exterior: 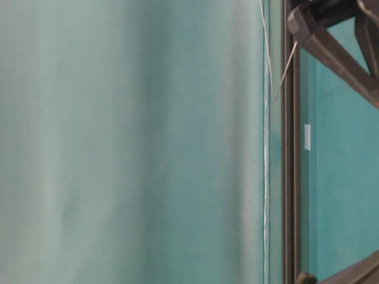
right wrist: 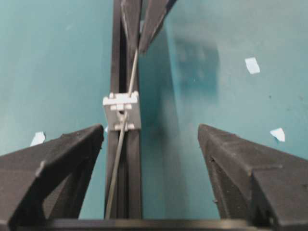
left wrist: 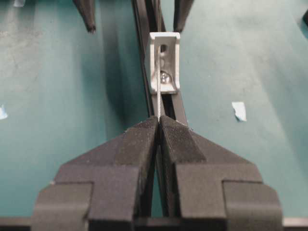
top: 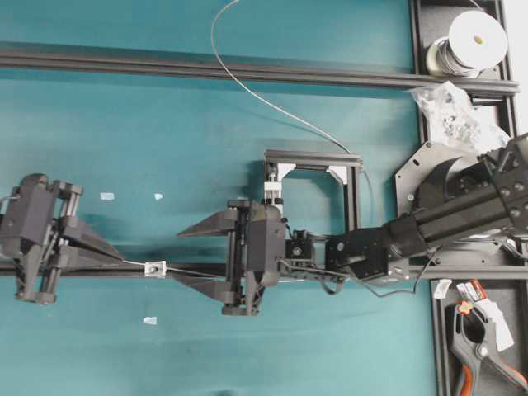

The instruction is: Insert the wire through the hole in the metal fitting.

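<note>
Now wire (left wrist: 158, 98) runs through fitting (left wrist: 164, 62) into left hand (left wrist: 159, 126).

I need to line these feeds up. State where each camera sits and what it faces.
Overhead: looks straight down; both arms, thin silvery wire.
Table-level: low, sideways along the teal mat; dark gripper parts.
Left wrist: over the shut left gripper pinching the wire, facing the small silvery metal fitting.
Right wrist: between the open right gripper fingers.
Both wrist views share the fitting.
</note>
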`<act>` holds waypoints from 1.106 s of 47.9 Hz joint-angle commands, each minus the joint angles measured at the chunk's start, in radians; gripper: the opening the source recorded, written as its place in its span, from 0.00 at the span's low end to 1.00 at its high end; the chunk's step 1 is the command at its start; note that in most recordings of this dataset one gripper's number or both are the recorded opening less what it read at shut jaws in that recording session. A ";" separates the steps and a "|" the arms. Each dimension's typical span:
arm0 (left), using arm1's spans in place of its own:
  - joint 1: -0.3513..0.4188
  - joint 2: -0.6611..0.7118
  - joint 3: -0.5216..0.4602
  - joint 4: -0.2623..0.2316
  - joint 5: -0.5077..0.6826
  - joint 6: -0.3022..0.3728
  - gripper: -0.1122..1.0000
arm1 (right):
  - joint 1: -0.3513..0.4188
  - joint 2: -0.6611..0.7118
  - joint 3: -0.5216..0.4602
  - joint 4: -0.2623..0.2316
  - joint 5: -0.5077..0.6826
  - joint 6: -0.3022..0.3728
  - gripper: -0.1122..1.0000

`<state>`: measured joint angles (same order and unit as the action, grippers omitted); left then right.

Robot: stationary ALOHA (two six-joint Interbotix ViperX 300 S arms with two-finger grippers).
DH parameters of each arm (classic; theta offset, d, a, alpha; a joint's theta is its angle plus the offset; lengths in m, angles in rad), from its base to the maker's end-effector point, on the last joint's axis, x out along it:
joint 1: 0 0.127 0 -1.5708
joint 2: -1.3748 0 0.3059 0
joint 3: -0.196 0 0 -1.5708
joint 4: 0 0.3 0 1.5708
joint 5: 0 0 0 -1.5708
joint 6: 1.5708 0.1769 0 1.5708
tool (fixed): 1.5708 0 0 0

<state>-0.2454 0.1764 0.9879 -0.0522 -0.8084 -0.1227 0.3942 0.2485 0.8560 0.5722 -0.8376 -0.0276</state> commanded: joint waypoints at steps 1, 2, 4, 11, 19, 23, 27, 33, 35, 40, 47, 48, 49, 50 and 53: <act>-0.002 -0.063 0.015 -0.003 0.014 -0.002 0.01 | 0.005 -0.043 0.002 -0.002 -0.003 0.000 0.91; -0.002 -0.072 0.023 -0.002 0.018 -0.002 0.01 | 0.005 -0.044 0.006 -0.002 -0.002 0.002 0.91; -0.003 -0.094 0.040 -0.002 0.028 -0.002 0.01 | 0.006 -0.048 0.008 -0.002 0.000 0.002 0.91; -0.009 -0.155 0.095 -0.002 0.051 -0.003 0.01 | 0.006 -0.049 0.011 -0.002 0.011 0.002 0.91; -0.020 -0.222 0.152 -0.002 0.074 -0.002 0.01 | 0.008 -0.049 0.011 -0.003 0.018 0.002 0.91; -0.028 -0.258 0.184 0.000 0.077 -0.002 0.01 | 0.006 -0.049 0.011 -0.002 0.017 0.002 0.91; -0.034 -0.285 0.210 0.002 0.078 -0.002 0.01 | 0.006 -0.049 0.011 -0.002 0.018 0.002 0.90; -0.043 -0.302 0.232 0.005 0.091 -0.002 0.01 | 0.006 -0.049 0.011 -0.003 0.018 0.002 0.90; -0.044 -0.301 0.229 0.005 0.091 -0.002 0.01 | 0.006 -0.049 0.011 -0.002 0.018 0.002 0.90; -0.043 -0.291 0.206 0.005 0.095 0.006 0.01 | 0.006 -0.049 0.011 -0.002 0.017 0.002 0.90; -0.038 -0.275 0.187 0.002 0.115 0.006 0.01 | 0.006 -0.049 0.006 -0.003 0.018 0.002 0.90; -0.037 -0.272 0.187 0.005 0.117 0.006 0.01 | 0.006 -0.049 0.006 -0.002 0.018 0.002 0.90; -0.035 -0.268 0.187 0.002 0.117 0.003 0.02 | 0.006 -0.049 0.006 -0.002 0.018 0.002 0.90; -0.035 -0.265 0.187 0.002 0.117 0.002 0.03 | 0.006 -0.049 0.006 -0.002 0.018 0.002 0.90; -0.032 -0.256 0.186 -0.002 0.115 -0.002 0.07 | 0.006 -0.049 0.006 -0.002 0.018 0.002 0.90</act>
<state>-0.2823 -0.0813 1.1873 -0.0522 -0.6888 -0.1212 0.3973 0.2301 0.8728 0.5722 -0.8145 -0.0276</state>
